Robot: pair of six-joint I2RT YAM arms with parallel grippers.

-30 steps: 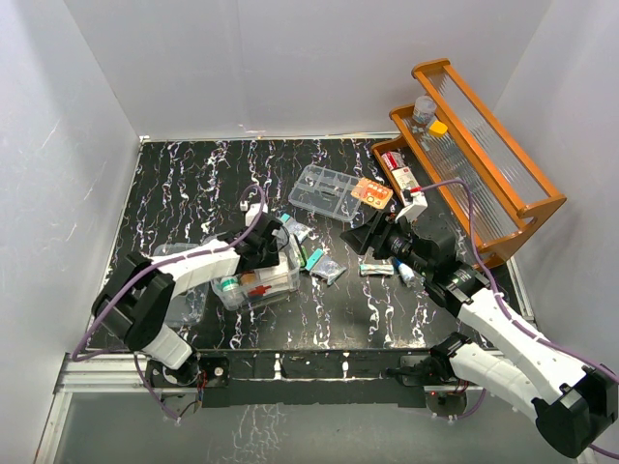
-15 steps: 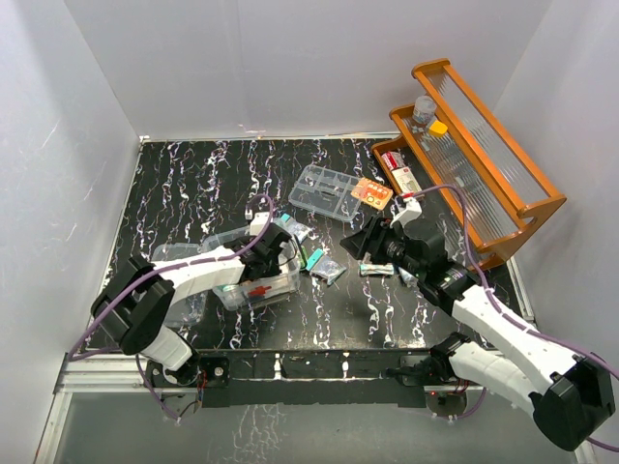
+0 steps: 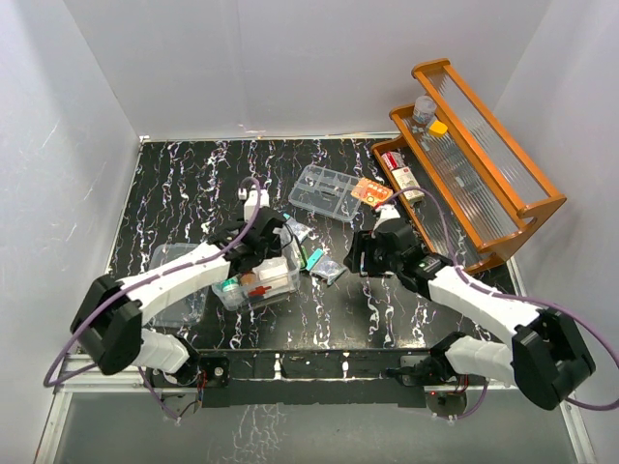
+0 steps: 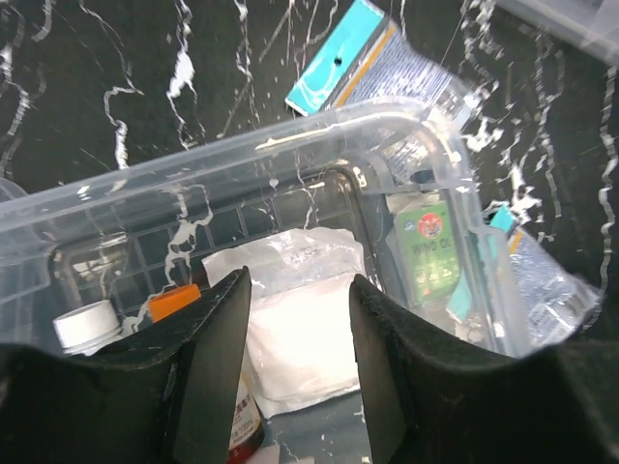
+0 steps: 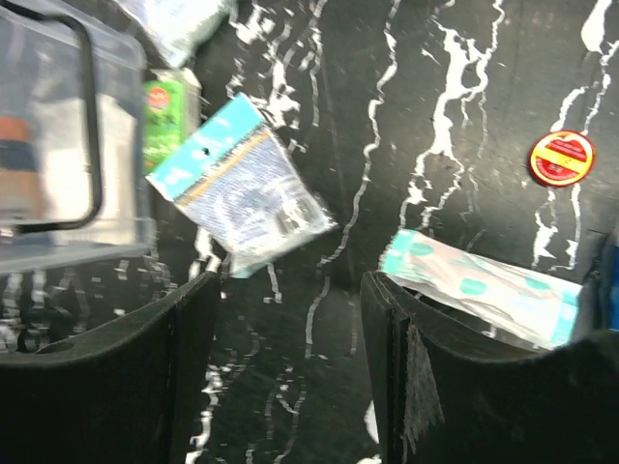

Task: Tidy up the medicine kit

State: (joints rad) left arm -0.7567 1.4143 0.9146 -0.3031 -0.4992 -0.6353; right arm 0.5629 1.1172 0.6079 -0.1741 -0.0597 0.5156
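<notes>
Right between the two black fingers of the left gripper (image 4: 300, 280), which stand a little apart and hold nothing, you can see a soft white pouch (image 4: 300, 329). It lies on the floor of the medicine kit (image 4: 290, 159), the clear plastic box with round corners, straight under those fingers. Half a second ago this hand was dipped lower into the box. Now it has come up and back a bit. I think it has just let the pouch go, so one more thing is put away.

Under the right gripper (image 5: 290, 280) there is only bare black table (image 5: 319, 145) with white streaks. Its fingers are wide apart and empty. This arm has swung down low over the loose things. A small clear bag (image 5: 237, 184) with a blue top lies just ahead of the finger on the kit side. A long white and teal packet (image 5: 484, 285) lies just beside the other finger. It looks ready to grab one of them next.

Far past that finger stands the orange-brown wooden rack (image 3: 484, 164).
</notes>
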